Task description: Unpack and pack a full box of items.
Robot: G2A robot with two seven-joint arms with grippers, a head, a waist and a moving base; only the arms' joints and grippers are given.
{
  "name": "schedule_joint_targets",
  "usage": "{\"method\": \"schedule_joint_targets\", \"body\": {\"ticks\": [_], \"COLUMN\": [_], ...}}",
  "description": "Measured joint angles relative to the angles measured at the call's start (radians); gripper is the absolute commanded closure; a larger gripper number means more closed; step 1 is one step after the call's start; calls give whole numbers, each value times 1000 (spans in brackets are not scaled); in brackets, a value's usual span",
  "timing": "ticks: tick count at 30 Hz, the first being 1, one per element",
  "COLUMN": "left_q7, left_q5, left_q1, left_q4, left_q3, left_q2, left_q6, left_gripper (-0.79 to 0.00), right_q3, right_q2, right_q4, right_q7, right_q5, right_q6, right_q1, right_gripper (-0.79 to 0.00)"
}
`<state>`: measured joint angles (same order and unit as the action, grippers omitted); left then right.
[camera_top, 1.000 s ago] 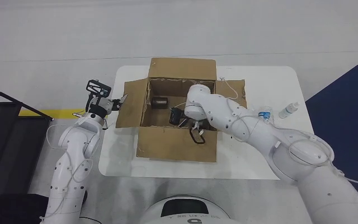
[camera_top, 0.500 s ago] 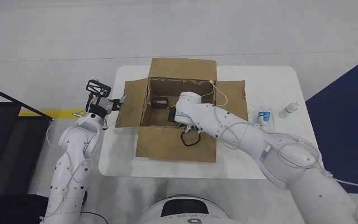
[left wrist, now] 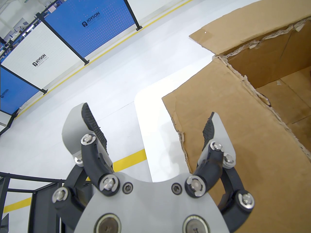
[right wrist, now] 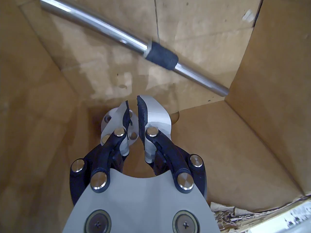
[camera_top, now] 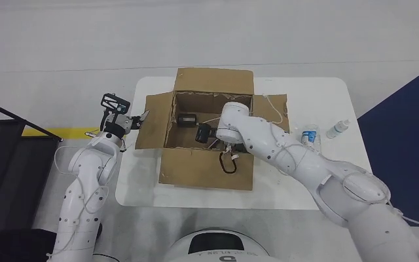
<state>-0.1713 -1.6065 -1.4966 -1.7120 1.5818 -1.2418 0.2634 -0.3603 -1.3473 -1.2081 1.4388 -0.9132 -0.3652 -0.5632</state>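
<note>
Right gripper, nearly pressed together, seemingly empty; black-banded shiny steel rod lies crosswise ahead inside brown cardboard box.

One cardboard box stands on the one white counter, with all four of its flaps folded out. Inside the box lie one shiny metal tube ringed by one black band, and one white flanged piece. Right of the box are two small containers: one white bottle and one clear, blue-marked container.
</note>
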Motion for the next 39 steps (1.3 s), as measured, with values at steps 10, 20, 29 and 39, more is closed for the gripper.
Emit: {"method": "schedule_joint_targets", "body": {"ticks": [10, 20, 29, 39], "left_q7": [0, 0, 0, 0], "left_q5": [0, 0, 0, 0], "left_q1": [0, 0, 0, 0], "left_q4": [0, 0, 0, 0], "left_q3": [0, 0, 0, 0], "left_q2": [0, 0, 0, 0], "left_q6": [0, 0, 0, 0], "left_gripper": [-785, -785, -785, -785], "right_q3": [19, 110, 191, 190], "right_q2": [12, -20, -70, -122], "right_q4": [-15, 80, 198, 270], "right_q7": [79, 91, 80, 70], "right_q5": [81, 163, 213, 187], "right_q6": [63, 75, 64, 54], "right_q1": [22, 93, 134, 128], "right_gripper": [-526, -551, -292, 0]}}
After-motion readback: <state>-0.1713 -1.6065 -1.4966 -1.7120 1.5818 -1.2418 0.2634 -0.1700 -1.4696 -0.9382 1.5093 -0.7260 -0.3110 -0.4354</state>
